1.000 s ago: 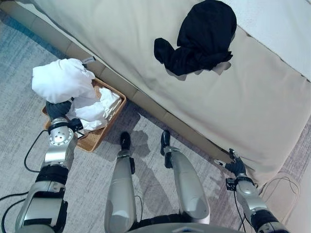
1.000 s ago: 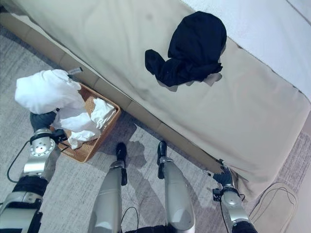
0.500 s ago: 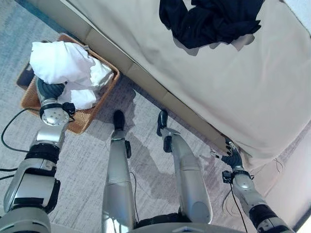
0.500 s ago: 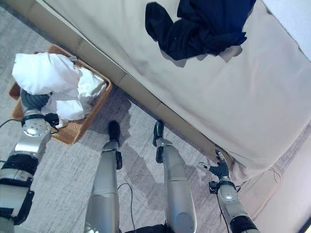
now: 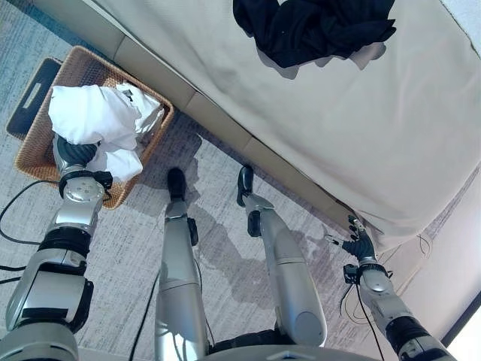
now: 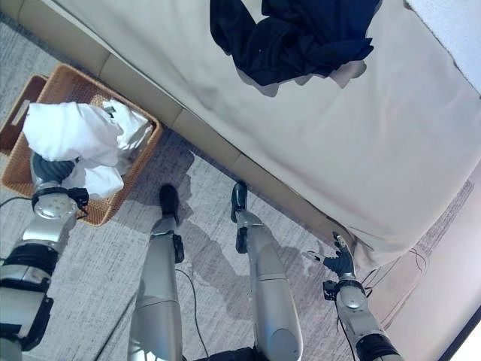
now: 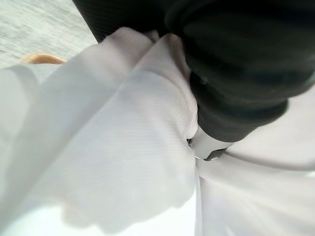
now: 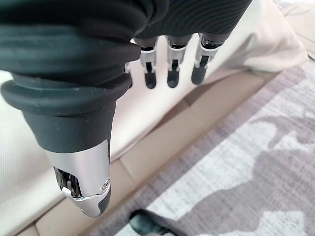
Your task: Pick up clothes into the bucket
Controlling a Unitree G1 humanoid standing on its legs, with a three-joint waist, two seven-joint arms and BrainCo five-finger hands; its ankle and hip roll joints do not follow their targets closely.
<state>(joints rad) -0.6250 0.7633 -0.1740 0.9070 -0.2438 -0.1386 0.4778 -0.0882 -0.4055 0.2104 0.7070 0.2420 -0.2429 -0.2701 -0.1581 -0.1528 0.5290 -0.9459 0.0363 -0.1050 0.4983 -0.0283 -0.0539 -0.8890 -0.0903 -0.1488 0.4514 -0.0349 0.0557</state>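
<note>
Our left hand (image 5: 75, 153) has come down with the white clothes (image 5: 94, 120), which now sit low inside the wicker basket (image 5: 45, 139) at the left of the frame instead of hanging above it. Its fingers seem to be pinching a fold, though cloth hides most of them. Release looks due next. The black garment (image 5: 312, 26) waits on the bed (image 5: 361, 143) at upper right; our right hand (image 5: 359, 245) hangs with fingers relaxed and spread.

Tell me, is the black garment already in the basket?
No, the black garment lies up on the beige bed cover, while the wicker basket on the floor holds white clothes.
</note>
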